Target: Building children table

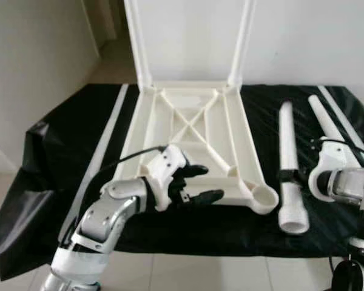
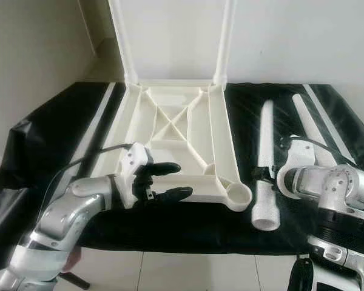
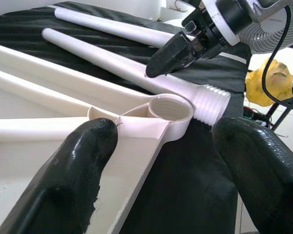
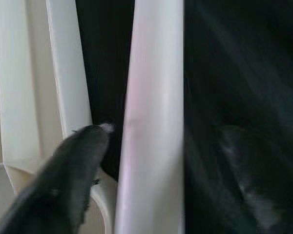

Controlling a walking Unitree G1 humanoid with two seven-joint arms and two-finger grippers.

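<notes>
1. Left claw (image 1: 197, 183), fingers spread, hovers over the upturned white ribbed plastic table frame (image 1: 194, 130) on black sheeting (image 1: 60, 163).
2. Right claw (image 4: 151, 161) straddles, without gripping, a white threaded plastic leg (image 1: 289, 167) at three o'clock; its far finger is blurred.

Upturned white tabletop (image 2: 176, 142) lies on black sheet (image 2: 54, 151), two legs already upright at its far corners. Left pincer (image 2: 170, 180), fingers spread, hovers over its near edge. Right pincer (image 2: 264, 176) sits against a loose leg (image 2: 267, 160); another leg (image 2: 309, 127) lies beside.
</notes>
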